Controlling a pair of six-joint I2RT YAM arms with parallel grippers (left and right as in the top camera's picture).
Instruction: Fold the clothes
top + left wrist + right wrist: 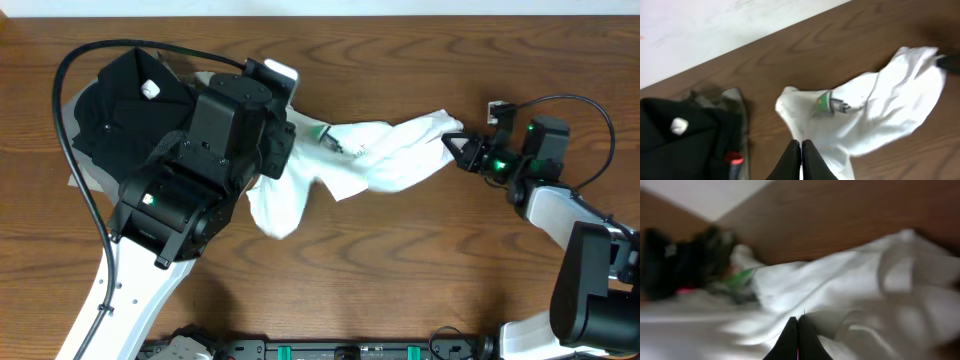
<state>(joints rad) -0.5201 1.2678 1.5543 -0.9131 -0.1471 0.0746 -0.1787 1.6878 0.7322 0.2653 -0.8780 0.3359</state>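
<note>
A dark, wood-grain surface (400,260) carries a crumpled white T-shirt (390,155) stretched across its middle. At the left a grey garment (737,107) lies under a black garment (115,100).

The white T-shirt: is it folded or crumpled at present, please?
Crumpled, not folded: the white T-shirt lies in a bunched, wrinkled strip.

We note even, fairly bright overhead light with soft shadows on the table (400,280). The right wrist view is heavily blurred; in the left wrist view the white T-shirt (890,105) glares.
</note>
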